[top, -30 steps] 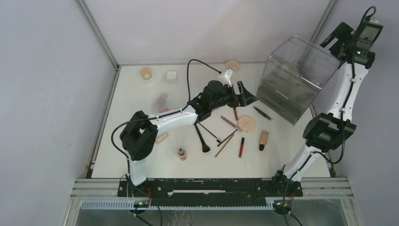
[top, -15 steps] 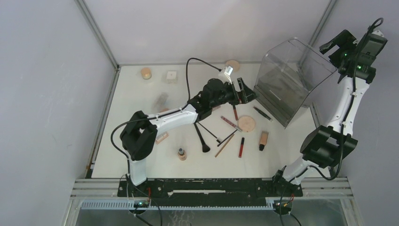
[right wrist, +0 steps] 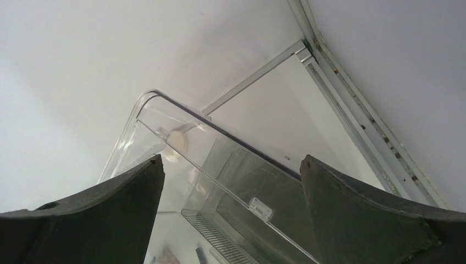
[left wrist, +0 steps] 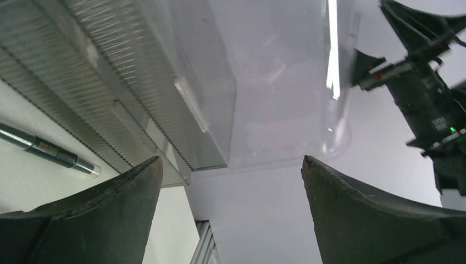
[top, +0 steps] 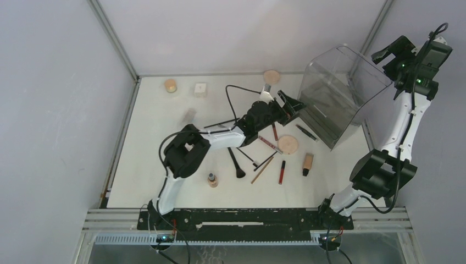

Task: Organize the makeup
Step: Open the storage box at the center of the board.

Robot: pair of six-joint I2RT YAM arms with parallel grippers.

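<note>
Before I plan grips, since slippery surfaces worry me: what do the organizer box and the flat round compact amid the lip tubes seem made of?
Organizer box: clear, smoky hard plastic, glossy; you see through its walls, light glints on them, and the drawer fronts are ribbed. Round compact: matte beige, likely plastic, though too small here to be sure.

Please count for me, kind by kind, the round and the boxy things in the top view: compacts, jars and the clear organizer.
Flat beige compacts: 2
White cube jar: 1
Small round tan jar: 1
Clear organizer: 1
Total: 5
</note>
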